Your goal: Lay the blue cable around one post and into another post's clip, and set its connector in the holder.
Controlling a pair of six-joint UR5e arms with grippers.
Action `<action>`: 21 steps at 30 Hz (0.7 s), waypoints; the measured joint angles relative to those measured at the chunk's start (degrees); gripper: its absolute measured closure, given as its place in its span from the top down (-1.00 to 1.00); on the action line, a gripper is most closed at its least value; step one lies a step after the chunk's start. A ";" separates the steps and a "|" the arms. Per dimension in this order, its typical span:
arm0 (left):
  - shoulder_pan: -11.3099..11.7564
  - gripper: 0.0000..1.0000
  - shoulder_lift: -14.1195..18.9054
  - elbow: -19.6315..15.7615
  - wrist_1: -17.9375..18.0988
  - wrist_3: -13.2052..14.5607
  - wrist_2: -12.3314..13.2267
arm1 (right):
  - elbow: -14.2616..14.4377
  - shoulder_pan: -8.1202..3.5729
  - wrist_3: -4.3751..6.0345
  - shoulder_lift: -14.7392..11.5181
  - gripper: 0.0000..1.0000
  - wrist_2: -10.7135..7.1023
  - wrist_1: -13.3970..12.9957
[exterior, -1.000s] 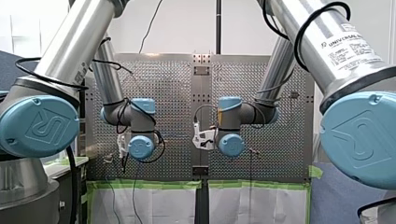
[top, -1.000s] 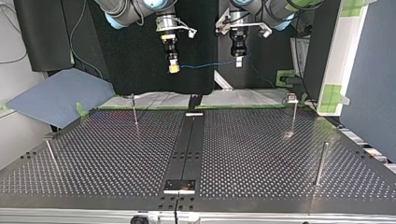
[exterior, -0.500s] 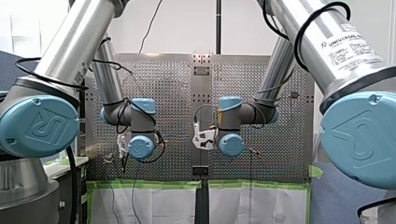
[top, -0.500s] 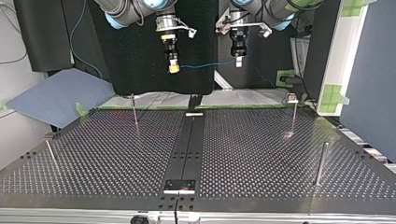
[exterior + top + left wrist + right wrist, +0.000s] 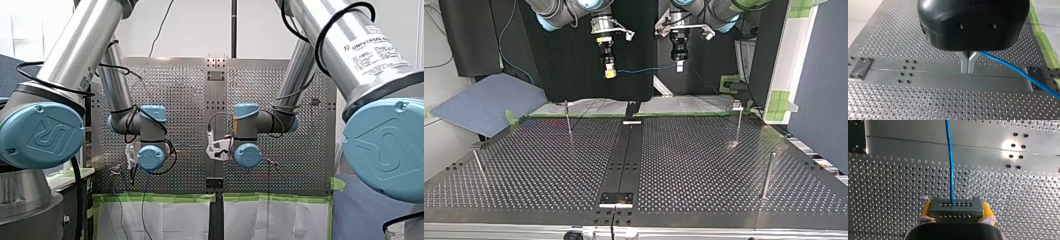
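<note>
Both arms hang high above the perforated table [image 5: 694,160]. In the top view my right gripper [image 5: 610,73], with yellow pads, is shut on the grey connector [image 5: 955,209] of the blue cable [image 5: 644,70]. The cable runs level across to my left gripper [image 5: 679,65], which is shut on it. In the left wrist view the metal fingers [image 5: 964,65] are pressed together and the cable [image 5: 1020,75] leaves them sideways. In the right wrist view the cable [image 5: 950,170] runs straight ahead from the connector. A post with a clip [image 5: 738,122] stands at the top view's right.
More thin posts rise from the table: one [image 5: 568,118] at the far left of the top view, one [image 5: 768,175] near right, one [image 5: 478,166] near left. Small plates [image 5: 616,199] [image 5: 632,121] sit on the dark centre strip. A blue mat [image 5: 484,102] lies off the table.
</note>
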 joint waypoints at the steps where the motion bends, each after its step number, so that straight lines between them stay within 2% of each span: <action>1: 0.00 -1.00 0.00 0.00 0.00 0.00 0.00 | 0.00 0.00 0.00 0.00 -1.00 0.00 0.00; 21: 0.00 -1.00 0.00 0.00 0.00 0.00 0.00 | 0.00 0.00 0.00 0.00 -1.00 0.00 0.00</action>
